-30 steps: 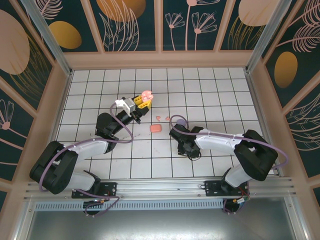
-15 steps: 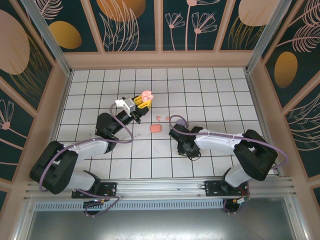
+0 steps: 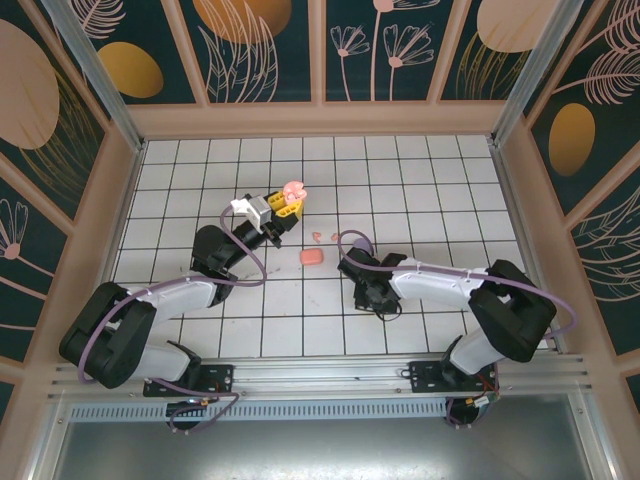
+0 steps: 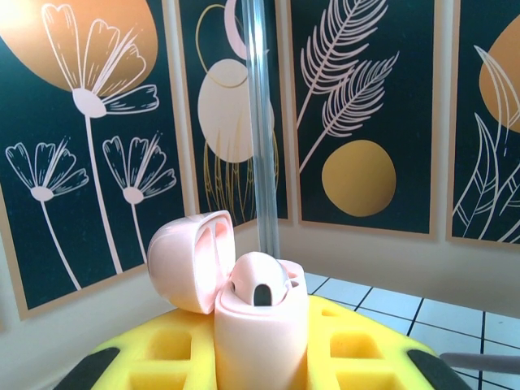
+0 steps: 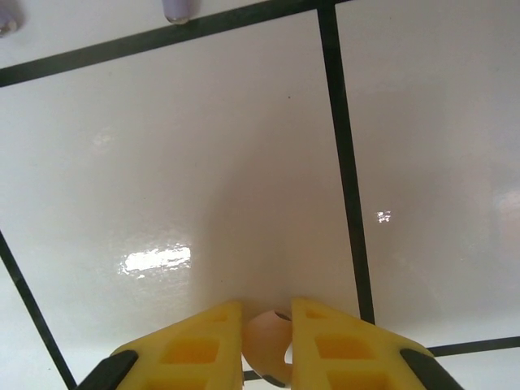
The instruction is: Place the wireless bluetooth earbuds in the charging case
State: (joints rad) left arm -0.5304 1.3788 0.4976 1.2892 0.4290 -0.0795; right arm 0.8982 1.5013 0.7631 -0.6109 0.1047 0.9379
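My left gripper (image 3: 286,204) is raised over the back-left tiles, shut on the body of a pale pink charging case (image 4: 260,333). The case stands upright with its lid (image 4: 191,260) flipped open, and one pale pink earbud (image 4: 258,282) sits in a slot. My right gripper (image 5: 266,325) points down at the white tile, its yellow fingers (image 5: 195,345) shut on a second pale pink earbud (image 5: 268,348). From above, the right gripper (image 3: 377,298) is low at mid-table. Two coral-red earbuds (image 3: 326,236) lie loose on the tiles.
A coral case (image 3: 311,257) and a purple case (image 3: 360,244) lie between the arms. Two purple ends (image 5: 177,10) poke in at the top edge of the right wrist view. Wooden walls (image 3: 320,118) with floral panels ring the tiled table (image 3: 440,190).
Both arms stay almost where they were. The right wrist has shifted slightly, so a little more of the purple case shows.
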